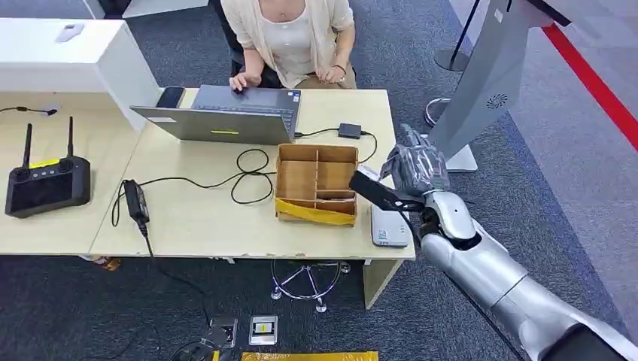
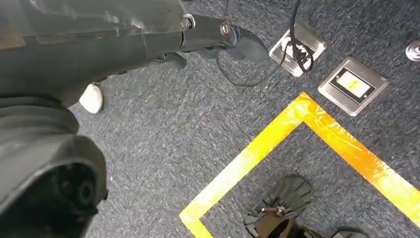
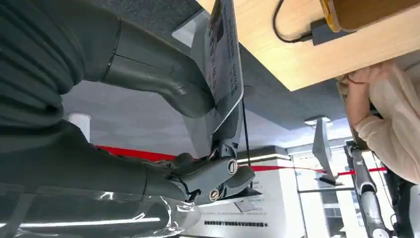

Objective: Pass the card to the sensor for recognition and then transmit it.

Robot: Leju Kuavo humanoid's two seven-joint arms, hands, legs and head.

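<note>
Right hand [image 1: 416, 169] pinching the white card [image 1: 374, 189] between thumb and fingers, card's long axis running out from the hand toward the wooden divider box [image 1: 316, 183]. Below and just inward of the card, flat on the table's near corner, the grey card reader [image 1: 390, 226]. Left hand [image 2: 44, 183] hanging over the carpet, open and empty.

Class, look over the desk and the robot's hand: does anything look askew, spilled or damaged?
Nothing is spilled or damaged. The right hand holds the card tilted beside the wooden organizer, above the white sensor. Loose black cables sprawl across the desk.
</note>
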